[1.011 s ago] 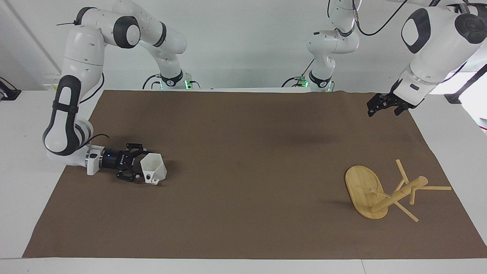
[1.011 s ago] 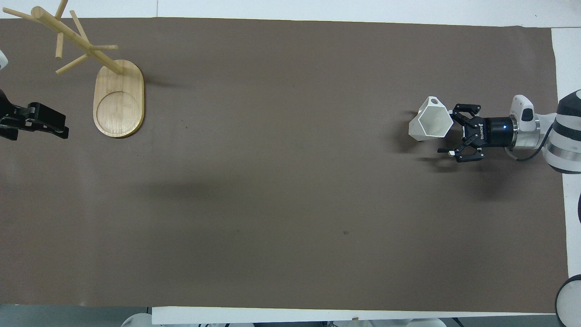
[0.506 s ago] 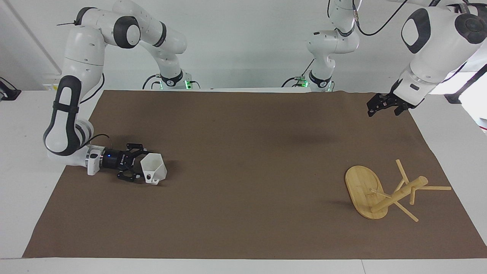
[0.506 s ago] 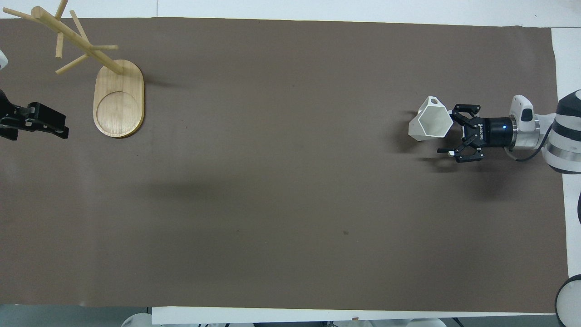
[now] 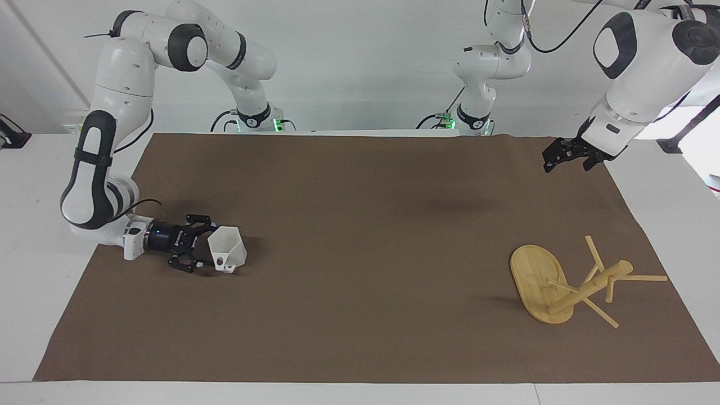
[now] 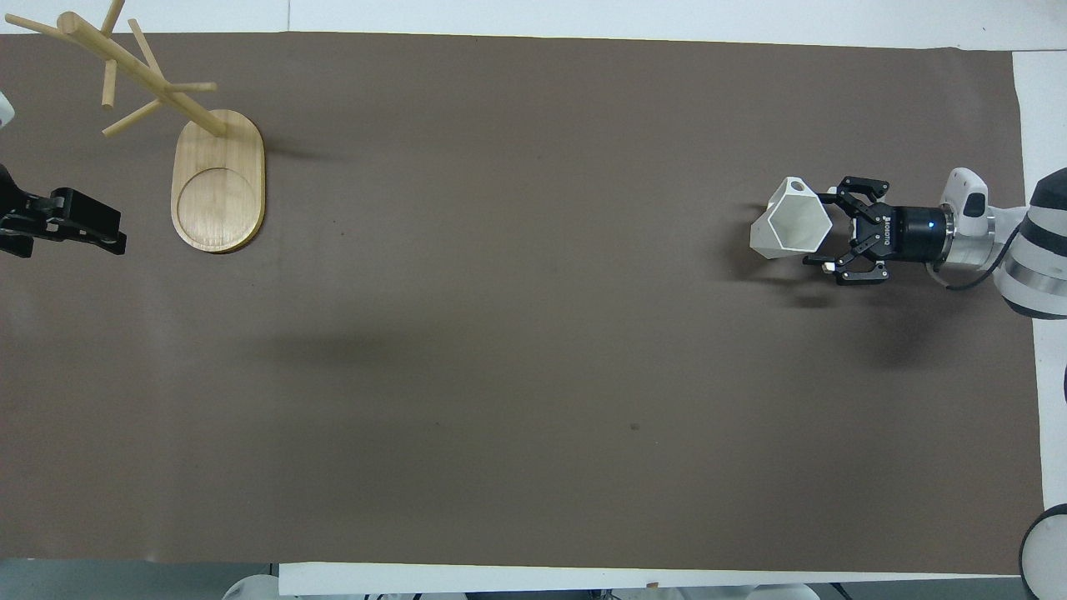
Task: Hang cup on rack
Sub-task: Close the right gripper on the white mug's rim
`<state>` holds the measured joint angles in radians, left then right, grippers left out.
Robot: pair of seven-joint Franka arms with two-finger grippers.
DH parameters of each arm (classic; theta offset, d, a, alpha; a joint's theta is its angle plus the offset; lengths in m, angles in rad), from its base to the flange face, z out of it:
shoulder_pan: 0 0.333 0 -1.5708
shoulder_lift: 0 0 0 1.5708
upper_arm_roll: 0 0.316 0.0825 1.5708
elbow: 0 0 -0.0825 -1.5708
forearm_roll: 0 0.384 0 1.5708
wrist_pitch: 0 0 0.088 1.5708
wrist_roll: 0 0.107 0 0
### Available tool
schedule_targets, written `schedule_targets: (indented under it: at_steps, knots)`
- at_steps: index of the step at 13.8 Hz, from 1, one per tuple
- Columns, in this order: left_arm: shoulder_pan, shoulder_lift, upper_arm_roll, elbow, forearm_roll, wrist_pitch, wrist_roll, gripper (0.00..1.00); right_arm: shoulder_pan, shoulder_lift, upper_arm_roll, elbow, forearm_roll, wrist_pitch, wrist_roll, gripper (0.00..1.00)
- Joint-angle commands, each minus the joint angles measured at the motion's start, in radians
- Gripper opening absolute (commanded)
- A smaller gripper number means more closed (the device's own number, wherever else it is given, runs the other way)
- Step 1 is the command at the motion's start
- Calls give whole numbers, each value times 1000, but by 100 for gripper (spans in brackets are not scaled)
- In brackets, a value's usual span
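The white faceted cup (image 5: 229, 247) (image 6: 788, 223) sits on the brown mat at the right arm's end, mouth up, its pierced handle on the side farther from the robots. My right gripper (image 5: 209, 246) (image 6: 819, 232) lies low and level beside it, open, with one finger at each side of the cup's rim edge; whether they touch it I cannot see. The bamboo rack (image 5: 588, 288) (image 6: 218, 179) stands on its oval base at the left arm's end, pegs bare. My left gripper (image 5: 554, 160) (image 6: 112, 242) waits in the air over the mat's edge, open and holding nothing.
The brown mat (image 5: 360, 236) covers most of the white table (image 5: 34, 185). Both arm bases stand at the robots' edge. Nothing else lies between cup and rack.
My right gripper has slid sideways, away from the robots, so its open fingers now line up with the cup. Cup, rack and left arm have not moved.
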<state>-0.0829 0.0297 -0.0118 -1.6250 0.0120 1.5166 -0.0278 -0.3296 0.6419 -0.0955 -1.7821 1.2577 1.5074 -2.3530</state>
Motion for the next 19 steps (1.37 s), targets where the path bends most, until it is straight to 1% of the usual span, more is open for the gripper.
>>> schedule_targets:
  at_steps: [1,7,9,11,17,19]
  knots:
    - [6,-16,-2,-13,11,-12,2,100,9,-10,5,-22,35,19,-29,100]
    - [6,-16,-2,-13,11,-12,2,100,26,-10,5,-25,51,40,-37,100]
    - [6,-16,-2,-13,11,-12,2,100,29,-14,7,-60,57,63,-42,100]
    - [6,-16,-2,-13,11,-12,2,100,43,-18,5,-74,77,63,-63,100]
    - [6,-16,-2,-13,11,-12,2,100,43,-22,7,-79,77,59,-66,99]
    - [6,-16,-2,-13,11,-12,2,100,50,-22,10,-86,77,57,-72,88]
